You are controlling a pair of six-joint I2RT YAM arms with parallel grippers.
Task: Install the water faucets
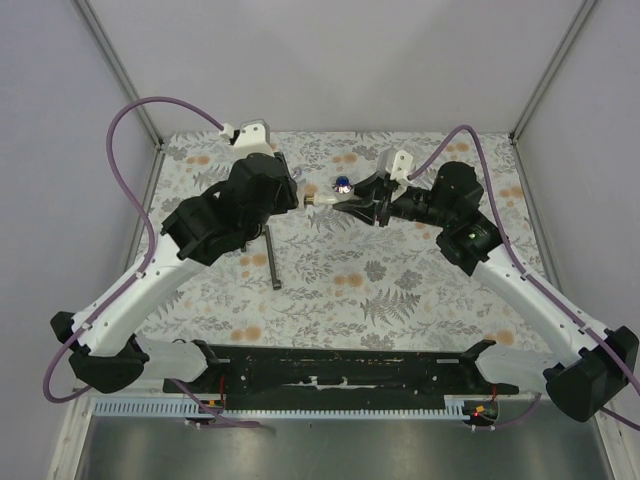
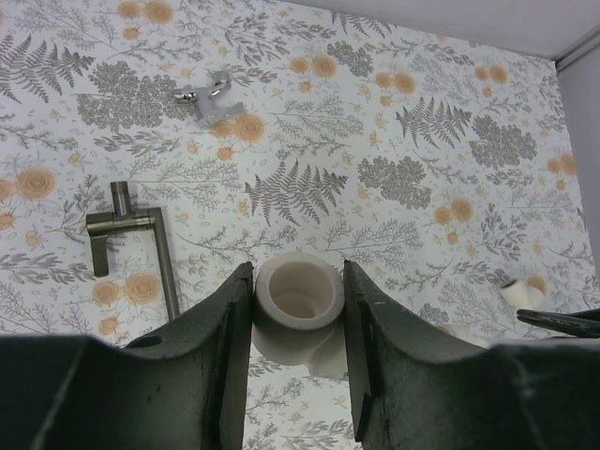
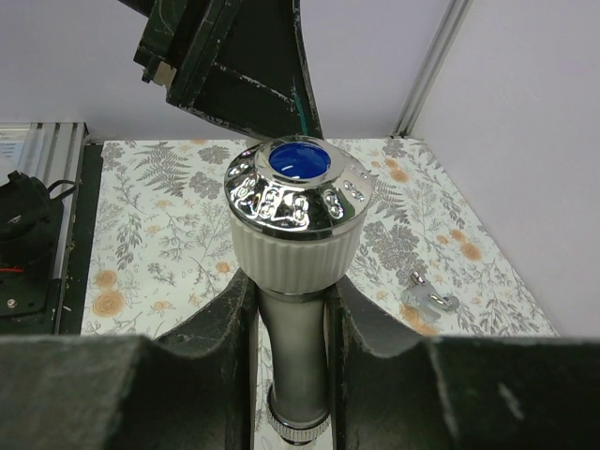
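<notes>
My left gripper (image 2: 298, 314) is shut on a short white pipe-like faucet piece (image 2: 298, 298), whose open round mouth faces the camera. My right gripper (image 3: 293, 347) is shut on the grey stem of a faucet (image 3: 295, 225) that has a white ribbed knob, a chrome cap and a blue centre. In the top view the left gripper (image 1: 298, 200) and right gripper (image 1: 352, 207) meet tip to tip above the mat's far middle. The white piece (image 1: 320, 200) lies between them and the blue cap (image 1: 342, 183) just behind. Whether the two parts touch I cannot tell.
A dark metal faucet with a long spout lies on the flowered mat (image 1: 400, 290), below the left arm in the top view (image 1: 270, 255). A tiny grey metal piece (image 2: 211, 98) lies farther off, also visible in the right wrist view (image 3: 428, 298). A black rail (image 1: 340, 370) runs along the near edge.
</notes>
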